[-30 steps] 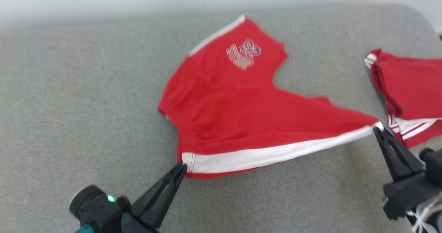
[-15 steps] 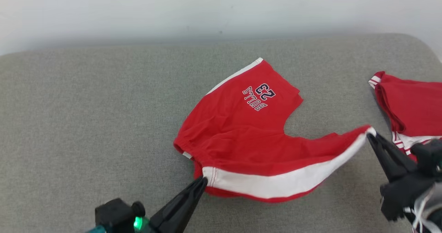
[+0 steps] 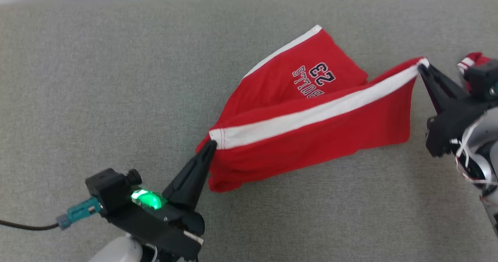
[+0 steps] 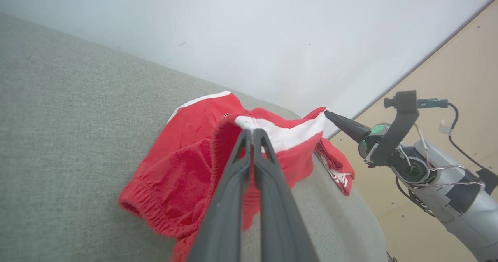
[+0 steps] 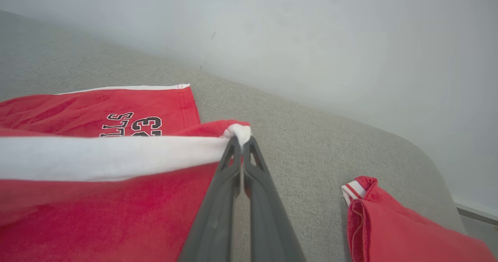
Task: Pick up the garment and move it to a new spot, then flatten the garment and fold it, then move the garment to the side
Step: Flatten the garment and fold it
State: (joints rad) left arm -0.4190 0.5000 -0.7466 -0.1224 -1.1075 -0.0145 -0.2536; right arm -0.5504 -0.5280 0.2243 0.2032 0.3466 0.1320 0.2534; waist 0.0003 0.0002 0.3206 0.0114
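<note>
The garment [image 3: 311,137] is a pair of red shorts with white side stripes and a "BULLS 23" print, lying partly on the grey cushion. One leg is lifted and stretched between both grippers. My left gripper [image 3: 212,143] is shut on the stripe's waistband end, seen as [image 4: 251,130] in the left wrist view. My right gripper [image 3: 421,65] is shut on the stripe's hem corner, seen as [image 5: 241,138] in the right wrist view. The printed leg [image 5: 116,110] lies flat behind the raised edge. The red cloth [image 4: 186,172] sags below the left fingers.
A second red garment [image 5: 389,223] with white trim lies at the cushion's right end, close behind my right gripper. The grey cushion [image 3: 97,79] stretches wide to the left. A pale wall [image 5: 311,40] runs along its far side, and a wooden wall panel stands past its right end.
Both grippers have carried the striped edge towards the printed leg, so the near leg now hangs as a sheet over it. The head camera has tilted down.
</note>
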